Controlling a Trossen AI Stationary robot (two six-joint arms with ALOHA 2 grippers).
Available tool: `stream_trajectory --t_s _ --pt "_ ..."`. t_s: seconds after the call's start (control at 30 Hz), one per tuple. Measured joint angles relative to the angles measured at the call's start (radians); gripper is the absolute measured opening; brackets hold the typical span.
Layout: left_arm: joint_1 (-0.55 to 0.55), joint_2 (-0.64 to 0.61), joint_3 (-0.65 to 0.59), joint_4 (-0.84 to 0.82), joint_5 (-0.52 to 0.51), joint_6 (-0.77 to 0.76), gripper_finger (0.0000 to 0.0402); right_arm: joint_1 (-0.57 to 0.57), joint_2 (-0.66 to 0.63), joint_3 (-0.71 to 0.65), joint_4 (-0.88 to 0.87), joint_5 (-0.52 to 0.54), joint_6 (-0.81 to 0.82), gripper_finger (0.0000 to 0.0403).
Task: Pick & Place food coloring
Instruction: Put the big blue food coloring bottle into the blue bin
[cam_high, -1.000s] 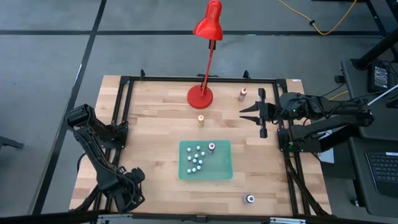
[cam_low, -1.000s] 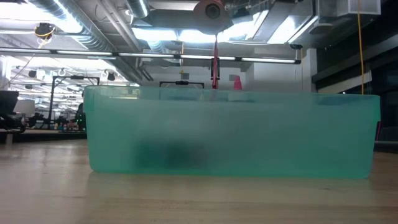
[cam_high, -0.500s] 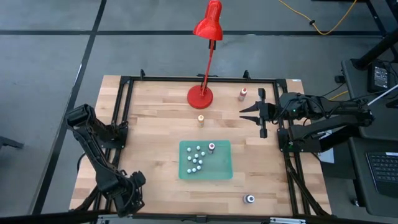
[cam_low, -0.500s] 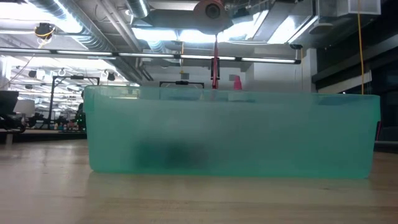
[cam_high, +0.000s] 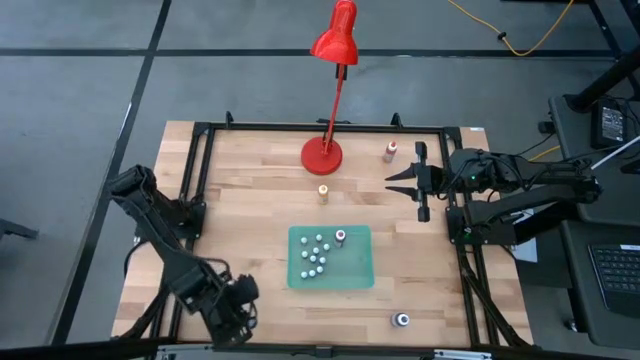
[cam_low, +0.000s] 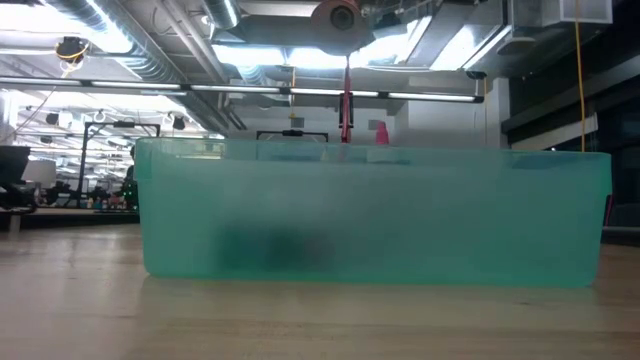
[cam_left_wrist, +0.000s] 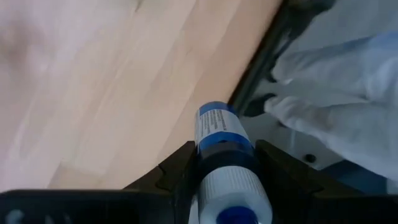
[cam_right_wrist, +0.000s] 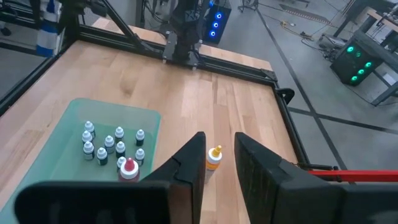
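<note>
My left gripper (cam_high: 237, 312) hangs over the table's near-left part, shut on a blue-labelled food coloring bottle (cam_left_wrist: 217, 127). Several white-capped bottles (cam_high: 316, 255) and a red-capped one (cam_high: 340, 237) stand in the green tray (cam_high: 355, 275). An orange-capped bottle (cam_high: 323, 192), a pink-capped one (cam_high: 391, 151) and another bottle (cam_high: 402, 320) stand on the bare wood. My right gripper (cam_high: 398, 182) waits open at the table's right side. In its wrist view the orange-capped bottle (cam_right_wrist: 214, 157) stands beyond its open fingers (cam_right_wrist: 189, 163). My left gripper pinches the blue-labelled bottle by its dark middle band (cam_left_wrist: 225, 154), one finger (cam_left_wrist: 179, 169) on each side. The bottle lies along the fingers. Its blue-labelled end (cam_left_wrist: 216, 121) sticks out past the fingertips, and its white end points back toward the wrist. It is lifted clear of the wood.
A red desk lamp (cam_high: 322, 155) stands at the far middle of the table. A black metal frame (cam_high: 200, 150) runs round the table top. In the low view the tray's wall (cam_low: 370, 215) fills most of the picture. Bare wood lies between the left gripper and the tray.
My left arm has swung along the near edge toward the table's right, nearer the green tray, and has picked up its bottle. The right arm and the bottles on the table have stayed put.
</note>
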Motion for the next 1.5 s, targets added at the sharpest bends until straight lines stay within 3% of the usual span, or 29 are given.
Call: stream_trajectory --t_s 0.67,0.97,1.3,1.5 --pt "0.363 -0.001 0.255 -0.007 0.001 0.659 0.0143 0.000 0.000 0.000 0.000 0.000 -0.004 0.0088" --pt "0.496 -0.001 0.274 -0.006 0.038 0.812 0.0143 0.000 0.000 0.000 -0.001 0.000 -0.004 0.0087" --pt "0.546 -0.001 0.275 0.010 0.060 0.884 0.0143 0.000 0.000 0.000 -0.009 0.000 -0.001 0.0087" --pt "0.562 0.089 0.421 -0.016 0.058 1.026 0.0143 0.000 0.000 0.001 -0.010 0.000 -0.001 0.0087"
